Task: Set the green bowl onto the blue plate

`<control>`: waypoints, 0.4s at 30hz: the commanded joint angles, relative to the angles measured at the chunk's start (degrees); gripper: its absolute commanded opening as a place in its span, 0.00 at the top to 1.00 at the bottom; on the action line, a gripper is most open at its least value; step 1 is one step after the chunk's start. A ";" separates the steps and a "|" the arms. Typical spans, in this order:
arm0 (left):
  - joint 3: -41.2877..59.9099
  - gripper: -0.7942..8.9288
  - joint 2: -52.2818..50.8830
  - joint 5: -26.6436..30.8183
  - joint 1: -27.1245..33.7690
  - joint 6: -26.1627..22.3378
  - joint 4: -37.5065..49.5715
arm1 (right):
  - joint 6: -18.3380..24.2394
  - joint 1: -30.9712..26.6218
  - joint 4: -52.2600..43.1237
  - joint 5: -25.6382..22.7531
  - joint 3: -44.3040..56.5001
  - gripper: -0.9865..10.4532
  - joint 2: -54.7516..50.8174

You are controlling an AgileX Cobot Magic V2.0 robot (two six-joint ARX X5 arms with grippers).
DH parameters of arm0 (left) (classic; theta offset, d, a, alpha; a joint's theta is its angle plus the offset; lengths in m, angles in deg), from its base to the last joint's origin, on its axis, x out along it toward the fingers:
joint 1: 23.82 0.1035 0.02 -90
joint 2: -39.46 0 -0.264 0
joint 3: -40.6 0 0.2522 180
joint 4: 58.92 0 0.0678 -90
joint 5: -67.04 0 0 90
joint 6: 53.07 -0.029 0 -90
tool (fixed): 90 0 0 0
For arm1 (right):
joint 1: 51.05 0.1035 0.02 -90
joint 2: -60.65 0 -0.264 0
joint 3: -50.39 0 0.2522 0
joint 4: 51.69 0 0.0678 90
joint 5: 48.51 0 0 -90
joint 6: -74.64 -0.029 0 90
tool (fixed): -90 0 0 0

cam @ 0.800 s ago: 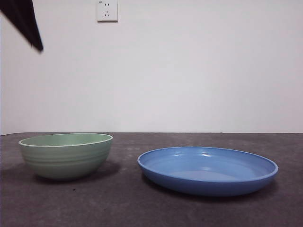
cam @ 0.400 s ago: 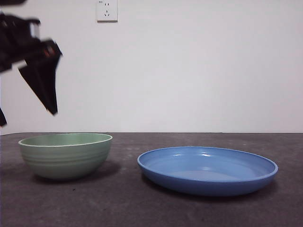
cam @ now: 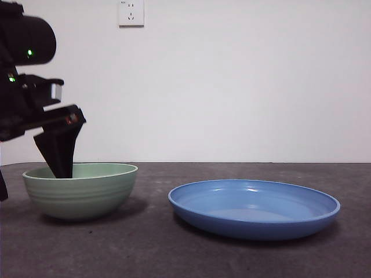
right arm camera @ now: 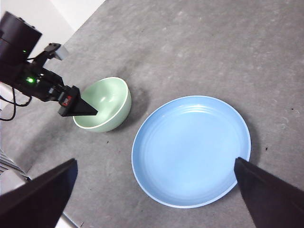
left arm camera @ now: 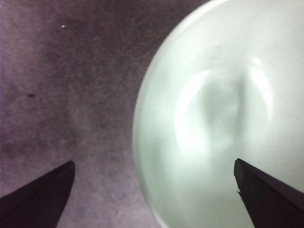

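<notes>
front view: green bowl (cam: 80, 190) upright on the bench (cam: 174, 255) at 9 o'clock of the blue plate (cam: 254, 208), apart from it; left end effector (cam: 58, 165) dips a jaw inside the near-side rim. left wrist view: jaws wide, straddling the bowl wall, seemingly set for a rim pinch. right wrist view: right end effector (right arm camera: 154, 190) wide, empty, high above the plate, waiting.

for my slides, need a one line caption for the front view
Left gripper, jaws open, straddles the rim of the green bowl beside the blue plate.
</notes>
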 commanded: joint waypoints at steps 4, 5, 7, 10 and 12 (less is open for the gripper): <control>-1.05 0.39 2.05 0.15 -0.11 1.03 1.22 | 0.24 0.26 -0.31 0.22 -1.09 0.38 0.13; -1.05 0.45 2.03 0.15 -0.11 1.03 1.64 | 0.24 0.26 -0.31 0.22 -1.09 0.38 0.13; -1.05 0.54 2.01 0.17 -0.09 1.07 2.45 | 0.24 0.26 -0.31 0.20 -1.09 0.38 0.13; -1.05 0.64 2.01 0.15 -0.11 1.09 3.61 | 0.24 0.26 -0.31 0.22 -1.09 0.38 0.13; -1.05 0.69 1.99 0.15 -0.11 1.73 3.82 | 0.24 0.26 -0.31 0.22 -1.09 0.38 0.13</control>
